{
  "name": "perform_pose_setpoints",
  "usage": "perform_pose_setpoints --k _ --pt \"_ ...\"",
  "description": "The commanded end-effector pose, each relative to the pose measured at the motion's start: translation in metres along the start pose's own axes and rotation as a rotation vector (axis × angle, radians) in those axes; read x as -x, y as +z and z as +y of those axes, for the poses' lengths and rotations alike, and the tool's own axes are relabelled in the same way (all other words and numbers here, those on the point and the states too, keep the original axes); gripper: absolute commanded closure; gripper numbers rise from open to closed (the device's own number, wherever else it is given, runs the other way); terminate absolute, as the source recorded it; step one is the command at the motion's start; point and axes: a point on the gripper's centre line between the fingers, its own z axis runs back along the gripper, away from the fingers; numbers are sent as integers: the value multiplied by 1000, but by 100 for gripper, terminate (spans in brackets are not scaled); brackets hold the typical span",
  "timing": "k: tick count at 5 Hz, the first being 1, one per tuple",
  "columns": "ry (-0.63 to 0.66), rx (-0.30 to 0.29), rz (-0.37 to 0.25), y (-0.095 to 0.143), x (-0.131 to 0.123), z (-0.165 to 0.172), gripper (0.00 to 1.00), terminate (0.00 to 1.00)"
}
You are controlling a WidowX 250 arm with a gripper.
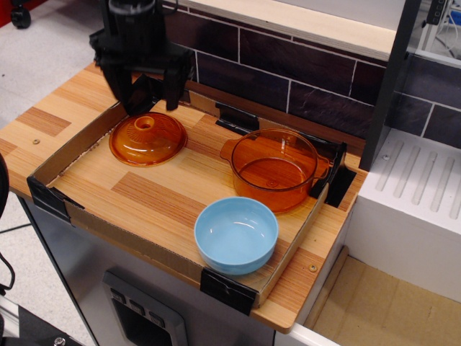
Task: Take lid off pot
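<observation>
Single fixed view, high, in front of counter, looking down obliquely toward dark tiled wall (288, 72) behind. Medium distance: whole wooden tray (144, 194) in frame. Arm enters at top left, cropped. White unit (410, 187) at right edge. No second view.

A translucent amber glass lid (148, 138) and matching glossy glass pot (274, 169) sit on a wood-grain counter (43, 119) with a smooth, banded laminate look. Beside them, a light blue bowl (236, 235) shows a smooth, softly shiny finish. A low cardboard rim (68, 148), matt brown and joined with black tape at its corners, edges the surface. The gripper (146, 99) is matt black, and dark brick-like tiles (288, 65) line the wall.
</observation>
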Motion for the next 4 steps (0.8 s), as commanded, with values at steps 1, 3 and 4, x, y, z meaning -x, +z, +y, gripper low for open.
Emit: perform_pose_setpoints --k 1,3,4 --pt "-109 15 -69 33 43 -16 0 0" --pt "-170 -14 -72 21 61 -12 0 0" --pt "-170 -14 -72 21 61 -12 0 100"
